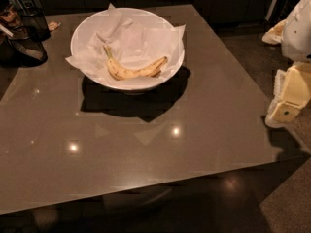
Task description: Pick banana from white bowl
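- Camera view: banana (pixel 136 71) lies curved inside the white bowl (pixel 127 84), on crumpled paper (pixel 141 38).
- Off right, the gripper (pixel 286 106) hangs beside the table (pixel 194 130) edge, well apart from the bowl; spread wide open.

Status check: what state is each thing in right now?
white bowl: upright on the table, lined with paper.
banana: lying inside on the paper, ungrasped.
gripper: at the right edge, beside the table, away from the bowl.
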Controlling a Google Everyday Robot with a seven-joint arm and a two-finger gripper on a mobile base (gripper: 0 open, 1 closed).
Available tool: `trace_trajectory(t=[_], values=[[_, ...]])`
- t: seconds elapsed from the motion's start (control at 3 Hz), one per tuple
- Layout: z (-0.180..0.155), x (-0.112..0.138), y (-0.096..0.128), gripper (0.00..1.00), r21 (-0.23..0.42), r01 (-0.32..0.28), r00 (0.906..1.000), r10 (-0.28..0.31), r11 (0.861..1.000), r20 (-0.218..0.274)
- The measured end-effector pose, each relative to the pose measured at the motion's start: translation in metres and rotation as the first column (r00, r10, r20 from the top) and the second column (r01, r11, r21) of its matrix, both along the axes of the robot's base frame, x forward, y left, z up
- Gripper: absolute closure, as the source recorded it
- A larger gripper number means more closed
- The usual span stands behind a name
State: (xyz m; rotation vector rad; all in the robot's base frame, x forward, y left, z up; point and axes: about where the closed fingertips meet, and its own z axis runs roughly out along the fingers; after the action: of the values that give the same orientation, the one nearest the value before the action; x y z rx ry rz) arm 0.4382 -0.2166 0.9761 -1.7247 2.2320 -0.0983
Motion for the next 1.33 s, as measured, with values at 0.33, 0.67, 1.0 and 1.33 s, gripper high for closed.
trace_trajectory(t=[0.33,0.67,1.0,1.33], values=[[0.004,0.003,0.003,0.0,-0.004,0.012,0.9997,-0.012,1.0,0.022],[0.007,0.021,0.018,0.0,-0.017,0.035,0.9994,-0.035,0.999,-0.001],[0.007,0.042,0.038,0.0,-0.055,0.031,0.9987,-0.033,0.998,-0.039],[0.01,0.046,0.043,0.0,-0.051,0.025,0.9994,-0.026,0.998,-0.023]])
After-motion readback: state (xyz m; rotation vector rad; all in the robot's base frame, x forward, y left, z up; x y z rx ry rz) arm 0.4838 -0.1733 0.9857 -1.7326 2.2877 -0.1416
